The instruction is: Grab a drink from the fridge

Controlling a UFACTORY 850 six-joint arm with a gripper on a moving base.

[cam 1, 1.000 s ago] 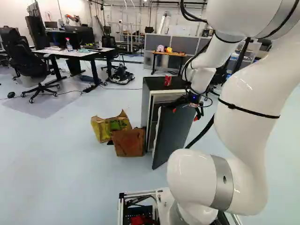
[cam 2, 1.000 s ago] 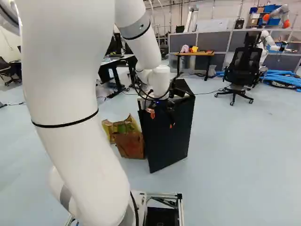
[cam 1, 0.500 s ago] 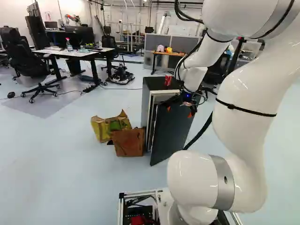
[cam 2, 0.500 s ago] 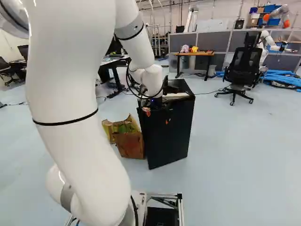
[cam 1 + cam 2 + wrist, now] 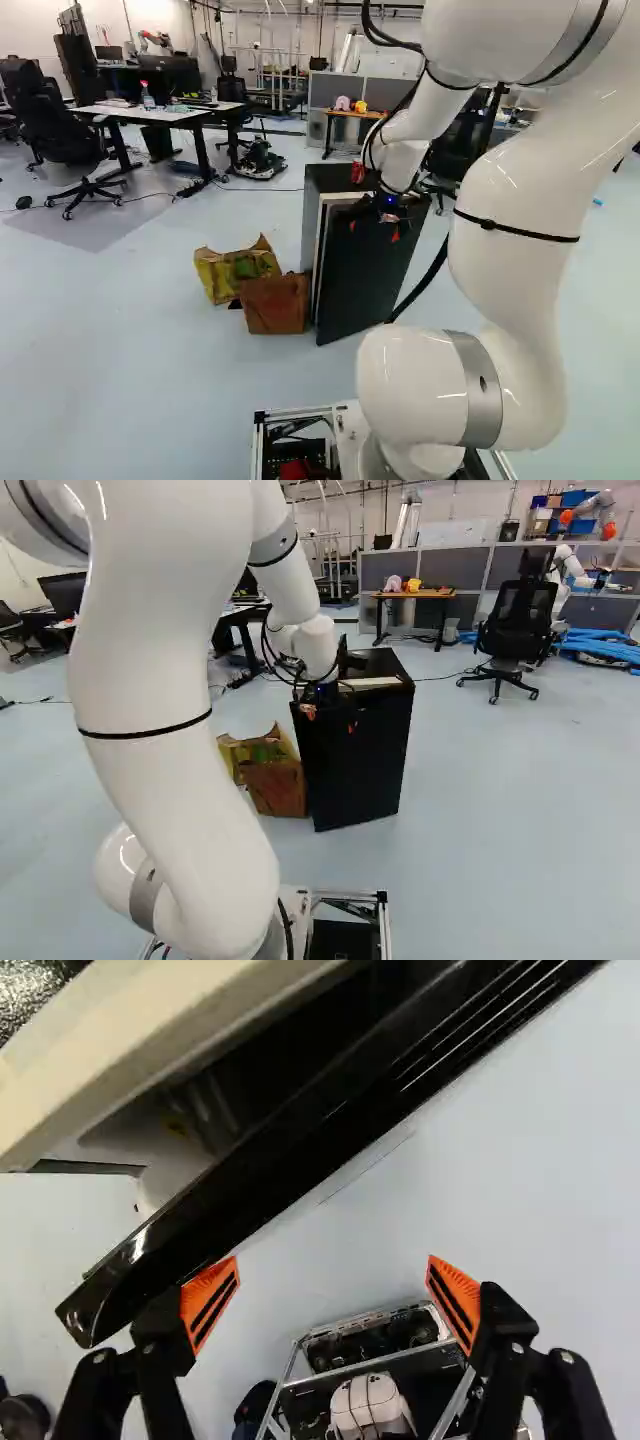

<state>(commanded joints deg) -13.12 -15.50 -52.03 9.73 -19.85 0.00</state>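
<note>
Red cylindrical can (image 5: 357, 172) sits atop black boxy fridge (image 5: 325, 180), black orange-padded gripper (image 5: 333, 1262) wide open, empty, by ajar black slab door (image 5: 362, 275); likely closing step, next needs steady push, then can grasp.

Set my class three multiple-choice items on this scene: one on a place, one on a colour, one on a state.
1. Where is the red can?
A) On the floor
B) On top of the fridge
C) On the white desk

2. What colour are the finger pads?
A) Orange
B) Blue
C) Green

3. How does the gripper stand?
A) Closed on a can
B) Closed on nothing
C) Open

Key:
1. B: the left base view shows the can up on the fridge's dark top.
2. A: both pads look orange in the wrist view.
3. C: the wrist view shows the fingers wide apart, gripping nothing.
</note>
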